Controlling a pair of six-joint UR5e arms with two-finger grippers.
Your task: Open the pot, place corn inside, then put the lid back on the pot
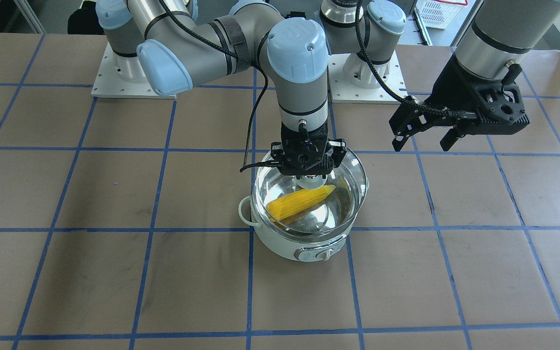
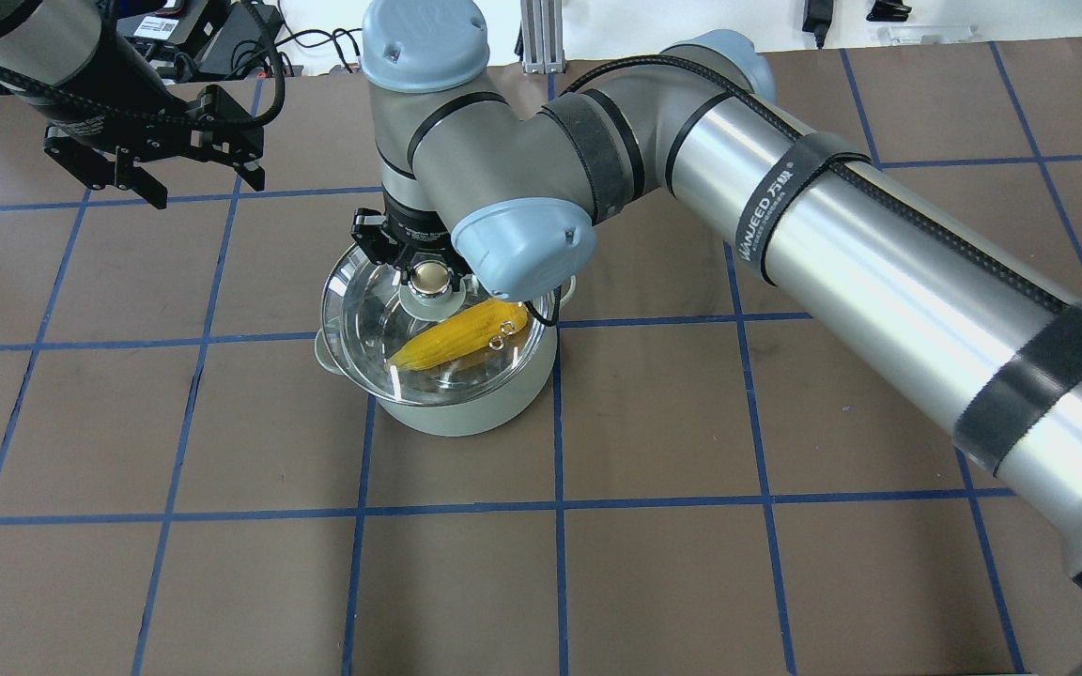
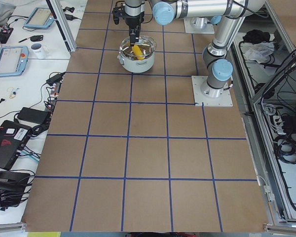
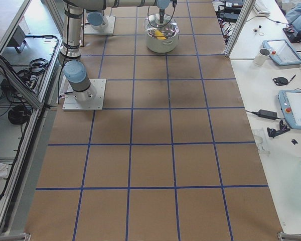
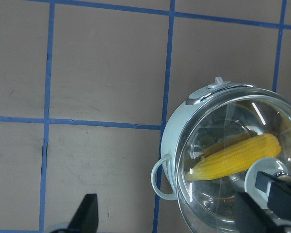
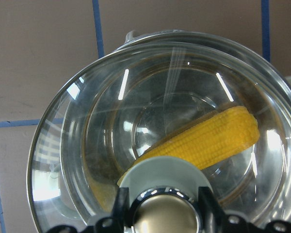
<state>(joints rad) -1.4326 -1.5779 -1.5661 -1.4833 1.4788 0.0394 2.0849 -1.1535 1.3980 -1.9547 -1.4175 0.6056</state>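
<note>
Yellow corn point(image 1: 301, 203) lies inside pot point(image 1: 304, 245), mid-tabletop point(image 1: 114, 194), seen through glass lid point(image 1: 345, 187) over pot mouth. Right gripper point(image 1: 309, 175) pinches lid's ball knob point(image 2: 428, 276) from above; lid seating unclear. Left gripper point(image 1: 422, 144) spread, hovering well apart at pot's 10 o'clock, overhead view.

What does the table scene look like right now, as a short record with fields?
corn: lying inside the pot
lid: held over the pot, off-centre, apparently not seated
right hand: shut on the lid
left hand: open, empty, in the air to one side
stage: corn in, lid not yet back on
</note>
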